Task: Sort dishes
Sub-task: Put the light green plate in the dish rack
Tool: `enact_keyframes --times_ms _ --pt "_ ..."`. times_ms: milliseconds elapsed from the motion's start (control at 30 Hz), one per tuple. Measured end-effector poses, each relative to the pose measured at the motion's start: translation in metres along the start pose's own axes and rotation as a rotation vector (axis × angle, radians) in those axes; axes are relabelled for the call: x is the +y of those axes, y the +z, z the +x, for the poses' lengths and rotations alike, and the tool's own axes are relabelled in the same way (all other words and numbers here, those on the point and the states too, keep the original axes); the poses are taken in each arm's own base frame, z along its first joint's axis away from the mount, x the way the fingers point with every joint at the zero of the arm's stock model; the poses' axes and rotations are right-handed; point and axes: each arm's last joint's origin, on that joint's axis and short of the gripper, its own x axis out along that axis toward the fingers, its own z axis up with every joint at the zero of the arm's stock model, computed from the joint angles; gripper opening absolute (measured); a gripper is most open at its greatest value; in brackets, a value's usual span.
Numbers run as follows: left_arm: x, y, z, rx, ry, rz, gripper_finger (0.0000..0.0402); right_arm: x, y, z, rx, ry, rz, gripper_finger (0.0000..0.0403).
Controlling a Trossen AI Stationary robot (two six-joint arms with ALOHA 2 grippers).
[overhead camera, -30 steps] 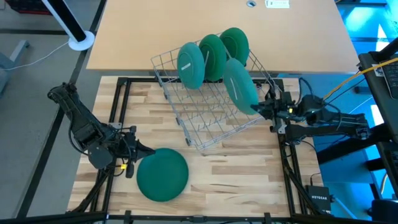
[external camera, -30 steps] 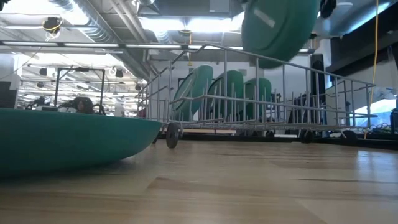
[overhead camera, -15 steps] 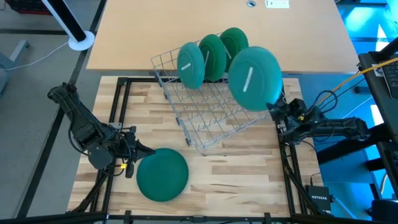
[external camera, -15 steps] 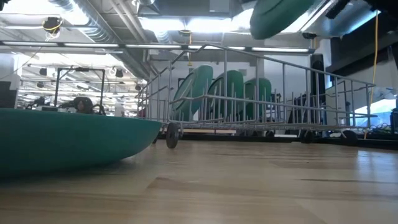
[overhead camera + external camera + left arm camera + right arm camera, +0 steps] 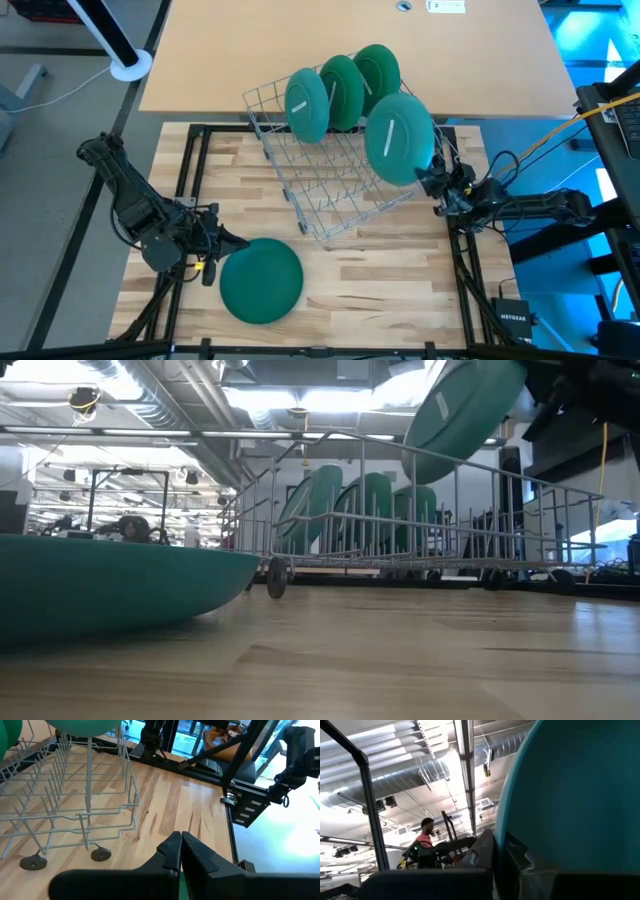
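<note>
High view shows the right gripper clenched on the rim of 1 teal plate, holding it tilted in the air above the right end of the grey wire rack. The plate's back faces up, with its small white mark showing. In the low view the same plate hangs clear of the rack's top wire, not yet between any tines.

The left gripper is raised above the wooden table, fingers pressed together and empty, just beside a second plate lying face up near the front edge.

The plates look like thin, stiff plastic: light, unlikely to break, but smooth enough to swing or slip in a 2-finger pinch. The rim is the sensible place to grip, as here. The flat one's raised rim offers an edge to get under, so it can probably be picked the same way.

The rack holds 3 plates standing on edge in a row at its far end, close together. The nearer slots are unfilled. No other container is in sight
</note>
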Motion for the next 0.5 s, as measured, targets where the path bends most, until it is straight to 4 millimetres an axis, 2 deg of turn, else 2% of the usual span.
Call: enact_keyframes --times_ms 267,500 --pt "0.000 0.000 0.000 0.000 0.000 0.000 0.0004 -0.007 -0.012 -0.001 0.093 -0.129 0.045 0.0009" --pt "0.000 0.000 0.000 0.000 0.000 0.000 0.0004 -0.008 -0.013 -0.002 0.092 -0.171 0.053 0.0009"
